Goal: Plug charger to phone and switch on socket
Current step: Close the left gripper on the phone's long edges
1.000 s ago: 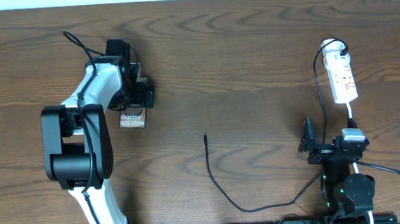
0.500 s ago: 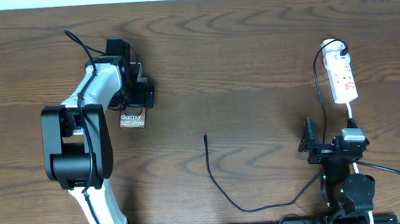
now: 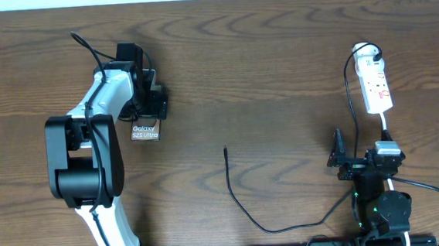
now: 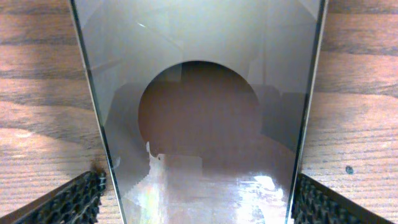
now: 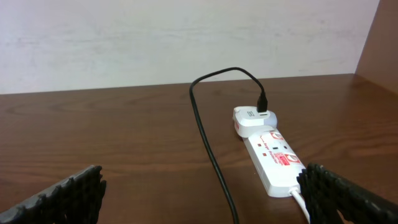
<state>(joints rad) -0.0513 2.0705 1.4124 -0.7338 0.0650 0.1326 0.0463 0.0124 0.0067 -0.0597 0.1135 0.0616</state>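
Brown wood of the table (image 3: 276, 49) fills the overhead view, with the task's things spread across it. The phone (image 3: 145, 131) lies flat at the left, lettering up, its far part under the left gripper (image 3: 150, 104), which has its arm stretched over it, probably to take the phone by its long edges. The charger (image 3: 227, 158) lies loose in the middle, its free end pointing to the far edge and well apart from the phone, so the phone is not plugged in yet. The cable loops along the near edge and runs up to the socket (image 3: 376, 85) at the far right. The right gripper (image 3: 359, 160) waits near that side, short of the socket.

From the left wrist, the phone's glossy face mirrors the camera and sits squarely between the two ribbed pads (image 4: 78, 199). The fingers stand wide, each just at an edge; whether they press it, I cannot tell.

From the right wrist, the ribbed fingertips (image 5: 62, 196) sit spread at the lower corners with nothing between them. Ahead, the charger's white plug (image 5: 252, 118) sits in the socket's far end, so the strip looks ready for switching on.
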